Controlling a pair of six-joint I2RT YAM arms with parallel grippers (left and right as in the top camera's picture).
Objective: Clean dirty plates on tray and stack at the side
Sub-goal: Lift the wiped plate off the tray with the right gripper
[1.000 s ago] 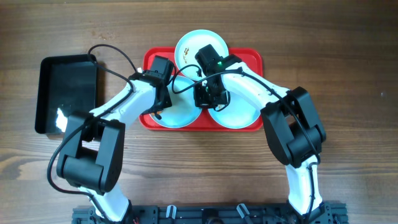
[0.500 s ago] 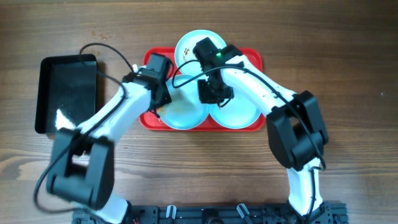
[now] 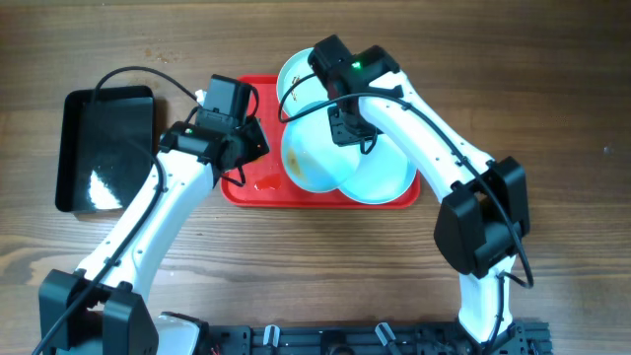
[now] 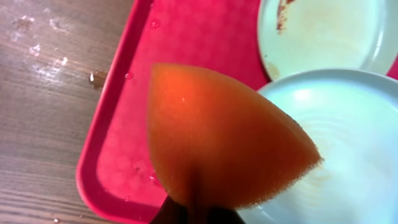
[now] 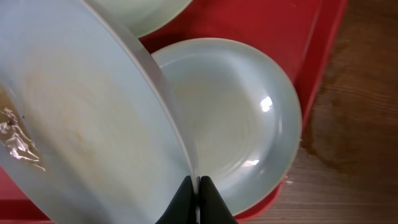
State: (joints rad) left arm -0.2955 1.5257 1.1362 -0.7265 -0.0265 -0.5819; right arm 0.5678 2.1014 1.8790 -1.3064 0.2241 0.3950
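Observation:
The red tray (image 3: 246,189) lies mid-table. My right gripper (image 3: 347,126) is shut on the rim of one pale-blue plate (image 3: 312,156) and holds it tilted above the tray; the pinch shows in the right wrist view (image 5: 198,185), with the held plate (image 5: 81,124) filling the left. A second plate (image 3: 385,176) lies flat on the tray's right (image 5: 236,118). A third plate (image 3: 299,77) with a brown smear sits at the back (image 4: 323,31). My left gripper (image 3: 240,148) is shut on an orange sponge (image 4: 224,143) over the tray's left part, apart from the held plate (image 4: 348,143).
A black rectangular bin (image 3: 106,148) stands left of the tray. Small water drops dot the tray's left floor (image 4: 180,43) and the wood beside it. Bare wooden table surrounds the tray on all sides.
My right gripper has lifted the front-left plate by its rim and tilted it up. My left arm has risen with the sponge, off that plate.

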